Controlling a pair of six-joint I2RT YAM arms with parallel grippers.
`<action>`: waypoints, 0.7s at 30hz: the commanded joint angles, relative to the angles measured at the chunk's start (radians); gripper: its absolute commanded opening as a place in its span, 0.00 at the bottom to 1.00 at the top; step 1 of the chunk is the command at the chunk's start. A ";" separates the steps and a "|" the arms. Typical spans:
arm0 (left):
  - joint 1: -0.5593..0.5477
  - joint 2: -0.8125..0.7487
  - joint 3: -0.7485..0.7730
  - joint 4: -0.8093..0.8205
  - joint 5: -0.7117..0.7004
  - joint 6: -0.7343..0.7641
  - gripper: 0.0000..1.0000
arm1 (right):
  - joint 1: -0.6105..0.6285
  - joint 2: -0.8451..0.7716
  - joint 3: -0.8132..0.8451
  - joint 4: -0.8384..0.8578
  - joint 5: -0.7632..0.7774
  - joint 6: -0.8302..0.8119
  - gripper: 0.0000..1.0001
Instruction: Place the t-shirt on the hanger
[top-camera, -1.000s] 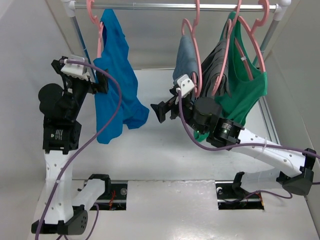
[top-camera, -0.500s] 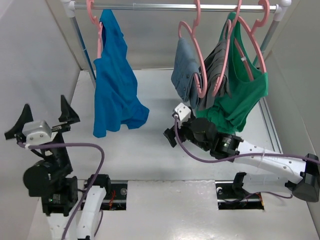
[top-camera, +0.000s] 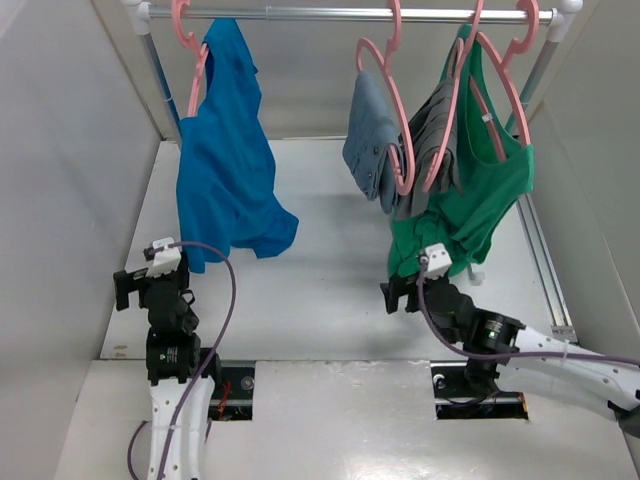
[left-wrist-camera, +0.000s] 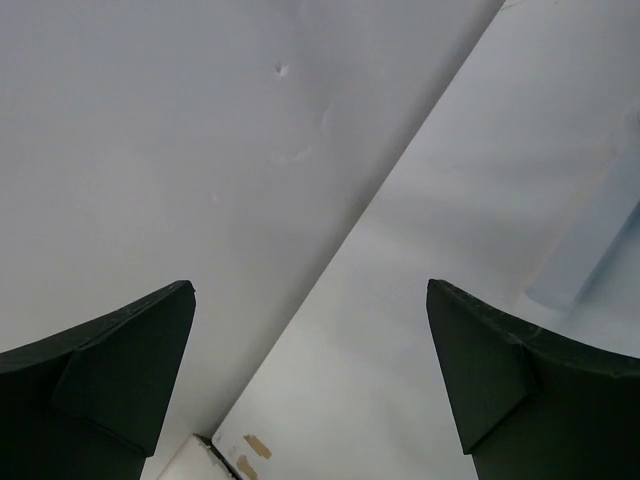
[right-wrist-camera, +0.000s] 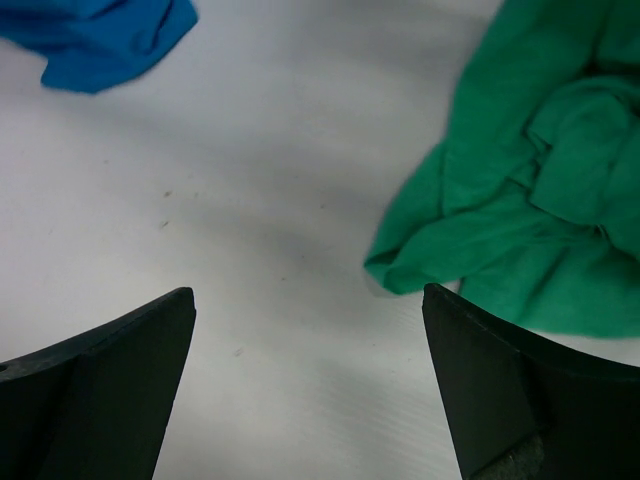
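My left tool and right tool sit wide and empty, and the shirt hangs bunched on the hanger at the left end of the rail, where I fear uneven weight could slide it off.

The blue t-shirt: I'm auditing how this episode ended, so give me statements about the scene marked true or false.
1. The t-shirt hangs on the pink hanger from the rail. True.
2. The left gripper is shut on the t-shirt. False: it is open and empty.
3. The right gripper is open near the green tank top. True.
4. The t-shirt hangs at the rail's right end. False: it hangs at the left end.
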 joint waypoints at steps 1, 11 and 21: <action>0.011 -0.012 0.017 0.035 0.036 0.026 1.00 | 0.003 -0.126 -0.037 -0.017 0.131 0.125 1.00; 0.011 -0.003 0.017 -0.006 0.155 0.026 1.00 | 0.003 -0.259 0.009 -0.331 0.245 0.313 1.00; 0.011 0.006 0.017 -0.006 0.155 0.026 1.00 | 0.003 -0.095 0.128 -0.445 0.301 0.417 1.00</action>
